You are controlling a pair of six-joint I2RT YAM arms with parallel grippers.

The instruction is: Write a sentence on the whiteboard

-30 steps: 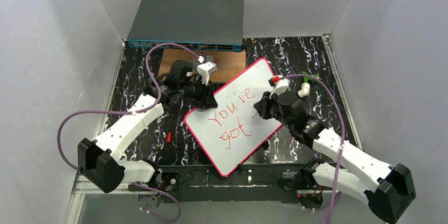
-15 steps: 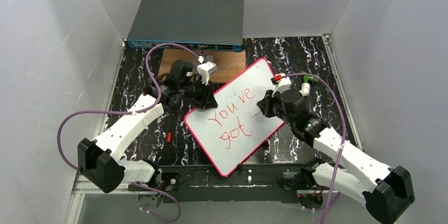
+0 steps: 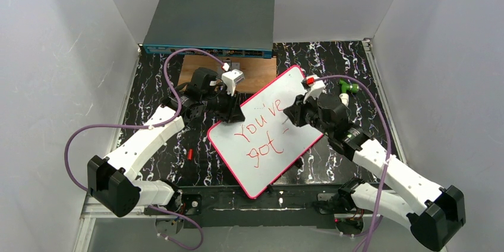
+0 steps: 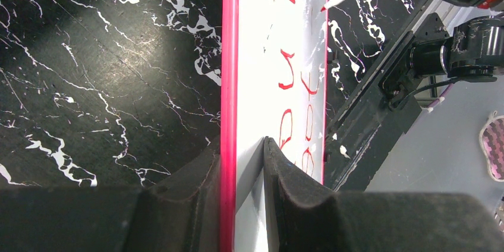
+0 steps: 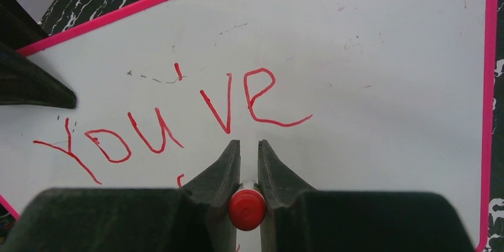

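The black marbled counter [image 3: 356, 73] carries a grey box [image 3: 211, 20] along its far edge. The whiteboard [image 3: 261, 172] lies cornerwise across the middle: one corner reaches toward the near edge, and the opposite one sits just beside a wooden board [image 3: 255, 69] in front of the box. My left pincer [image 4: 241, 145] is clamped on the whiteboard's left rim, one finger above the sheet and one below, steadying it. That side is lifted off the counter. My right pincer [image 5: 249, 142] hangs over the right half of the whiteboard, closed around a red marker [image 5: 247, 209] with its butt end between the fingers and the nib pointing down at the sheet. "You've" stands on the top line and "got" below it, with a short fresh dash just after "got". I judge the sentence part-written and the third word just starting. The next move calls for light, even nib contact, strokes carried toward the right rim where room is running short, and a firm left-hand clamp so the sheet does not skate. A small red piece [image 3: 189, 154] lies left of the whiteboard, too small to identify.
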